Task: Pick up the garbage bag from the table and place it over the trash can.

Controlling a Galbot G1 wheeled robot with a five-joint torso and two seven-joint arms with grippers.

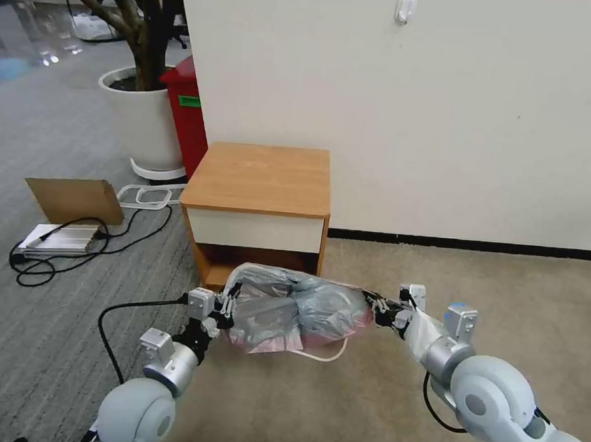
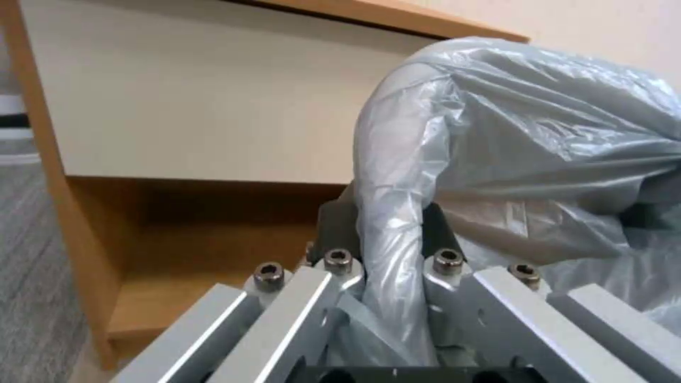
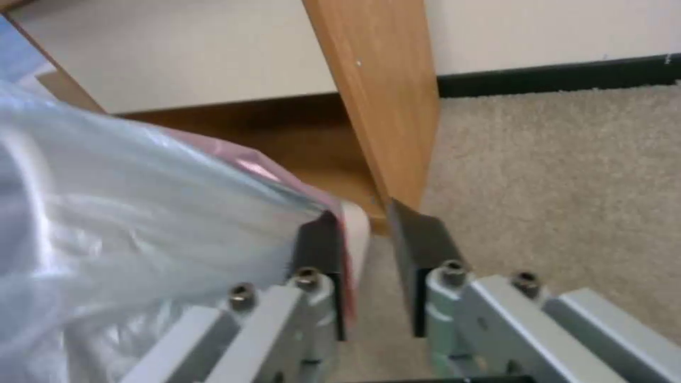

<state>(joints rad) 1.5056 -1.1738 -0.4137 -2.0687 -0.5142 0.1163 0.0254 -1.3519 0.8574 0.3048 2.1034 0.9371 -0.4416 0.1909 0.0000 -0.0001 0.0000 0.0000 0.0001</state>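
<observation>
- In the left wrist view, the garbage bag (image 2: 511,159) is seen bunched into a rope of plastic between the dark pads of the left pincer (image 2: 387,239), which is clamped on it.
- In the right wrist view, the right pincer (image 3: 369,250) is seen with a gap between its pads; the bag's pinkish edge and a pale rim lie against one pad, the other being apart from it.
- In the head view, the bag (image 1: 297,308) is seen at lower centre, spread between the two pincers, with a thin white loop showing beneath.
- The bag is just before the nightstand (image 1: 259,209), whose tabletop is bare.
- Open beige carpet (image 1: 505,287) lies to the right; cables (image 1: 73,247) and a cardboard piece (image 1: 76,199) lie at left.
</observation>
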